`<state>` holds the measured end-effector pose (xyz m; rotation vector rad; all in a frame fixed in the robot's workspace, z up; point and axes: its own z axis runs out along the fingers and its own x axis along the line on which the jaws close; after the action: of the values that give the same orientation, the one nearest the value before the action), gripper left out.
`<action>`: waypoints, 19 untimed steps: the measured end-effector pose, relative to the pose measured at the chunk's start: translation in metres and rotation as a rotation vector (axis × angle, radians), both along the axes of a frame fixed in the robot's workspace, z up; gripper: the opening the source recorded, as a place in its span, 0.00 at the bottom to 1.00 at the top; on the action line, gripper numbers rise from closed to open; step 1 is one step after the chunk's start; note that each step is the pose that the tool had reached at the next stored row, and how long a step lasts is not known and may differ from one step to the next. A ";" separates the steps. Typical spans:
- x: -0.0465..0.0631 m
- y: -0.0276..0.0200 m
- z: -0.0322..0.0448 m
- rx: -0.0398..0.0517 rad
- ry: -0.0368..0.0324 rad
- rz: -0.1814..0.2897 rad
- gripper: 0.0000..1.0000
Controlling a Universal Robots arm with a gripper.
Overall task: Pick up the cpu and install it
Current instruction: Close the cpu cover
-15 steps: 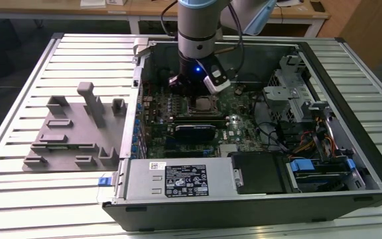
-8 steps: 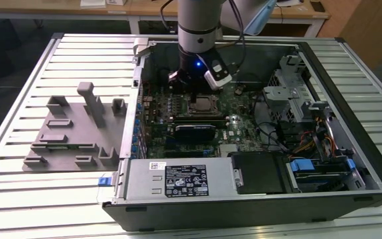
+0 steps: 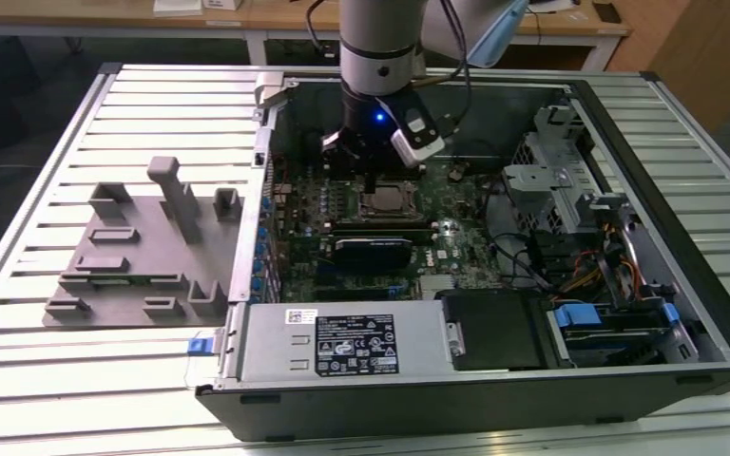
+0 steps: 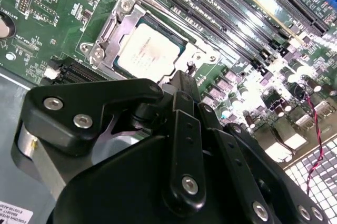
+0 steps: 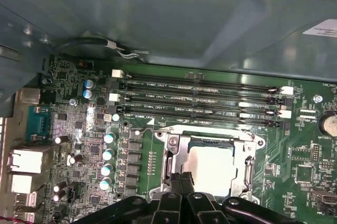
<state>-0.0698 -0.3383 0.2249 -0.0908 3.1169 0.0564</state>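
My jaws are pressed together with nothing between them, their tips at the edge of the cpu [image 4: 149, 50]; I cannot tell whether they touch it. The cpu lies flat inside the socket frame [image 4: 102, 40] on the motherboard [image 5: 79, 145], so I judge the placing done. Any next move calls for a straight lift clear of that frame. The open computer case [image 3: 467, 408] holds board, drives and cables. The grey fixture [image 3: 124, 256] stands outside it on the bench [image 3: 35, 380].
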 end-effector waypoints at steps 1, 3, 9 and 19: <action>0.000 0.0000 0.0000 0.0000 0.0000 0.000 0.11; 0.001 0.0001 0.0002 -0.0003 0.0003 0.000 0.11; 0.012 0.0012 0.0001 -0.0001 0.0001 0.000 0.11; 0.029 0.0032 0.0005 -0.0003 0.0002 0.000 0.11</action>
<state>-0.0404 -0.3352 0.2253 -0.0907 3.1171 0.0560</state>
